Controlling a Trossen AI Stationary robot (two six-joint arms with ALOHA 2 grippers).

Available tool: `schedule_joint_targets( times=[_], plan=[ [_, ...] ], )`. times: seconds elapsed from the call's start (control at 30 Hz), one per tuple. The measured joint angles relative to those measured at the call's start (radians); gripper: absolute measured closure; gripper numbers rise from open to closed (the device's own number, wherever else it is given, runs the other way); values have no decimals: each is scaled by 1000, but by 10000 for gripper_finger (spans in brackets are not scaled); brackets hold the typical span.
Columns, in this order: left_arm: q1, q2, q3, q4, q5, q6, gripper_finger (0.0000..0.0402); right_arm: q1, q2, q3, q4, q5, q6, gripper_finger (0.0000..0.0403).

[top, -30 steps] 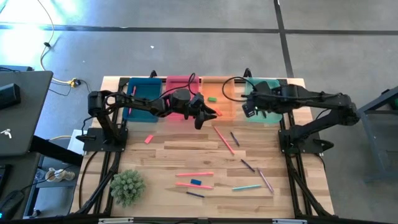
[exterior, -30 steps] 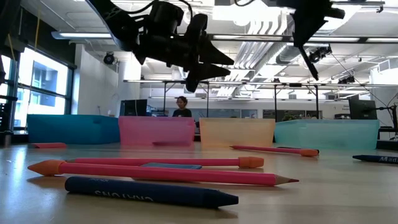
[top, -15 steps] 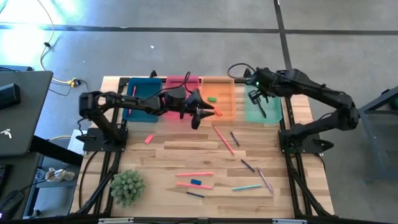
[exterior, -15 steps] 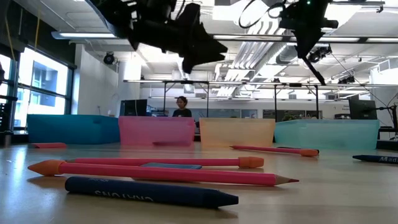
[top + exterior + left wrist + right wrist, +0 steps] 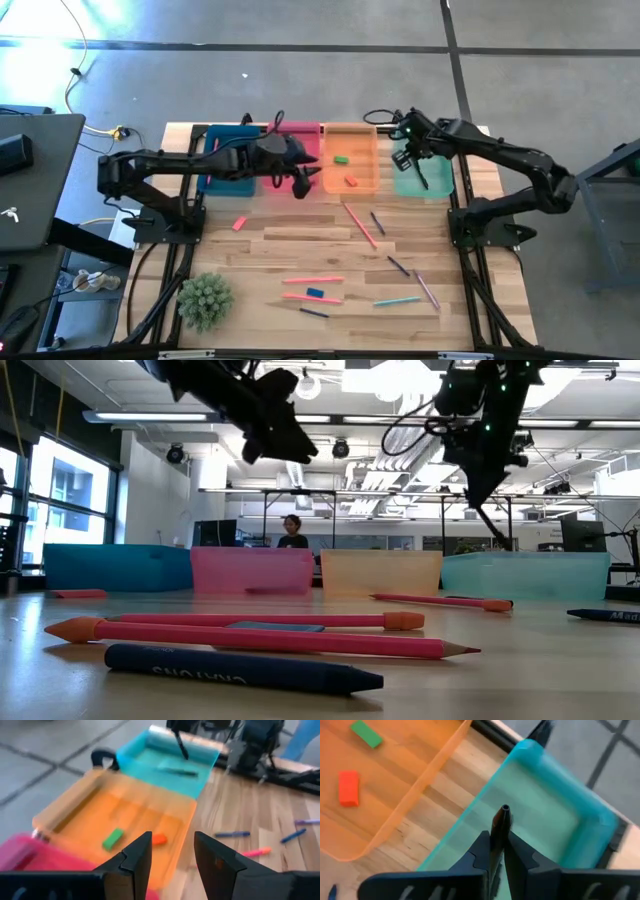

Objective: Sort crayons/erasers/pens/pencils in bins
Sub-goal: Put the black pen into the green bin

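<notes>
High view: your left claw point(image 5: 300, 187) has pulled back from the translucent orange bin point(image 5: 350, 184), fingers apart and empty; pink-red eraser point(image 5: 351, 181) now lies inside. Right claw point(image 5: 421, 175), clamped on a dark pen point(image 5: 499, 827), hangs over the teal-green bin point(image 5: 440, 186), ready to drop.

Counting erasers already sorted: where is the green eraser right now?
In the high view the green eraser lies inside the orange bin, near its middle, with the red eraser nearer the front edge.
</notes>
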Motion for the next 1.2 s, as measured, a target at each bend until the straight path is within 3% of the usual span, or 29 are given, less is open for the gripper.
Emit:
schedule_joint_targets(
  times=[0.3,0.77,1.2],
  plan=[
    [-7,-25,0,-163,-31,-66,268,-91,0,-142,115,-139,-18,391],
    [-40,-25,0,-192,-58,-72,268,-183,56,-169,106,-198,-54,374],
    [-39,-53,0,-426,-185,-92,268,-183,164,-169,136,-205,-50,357]
  ],
)
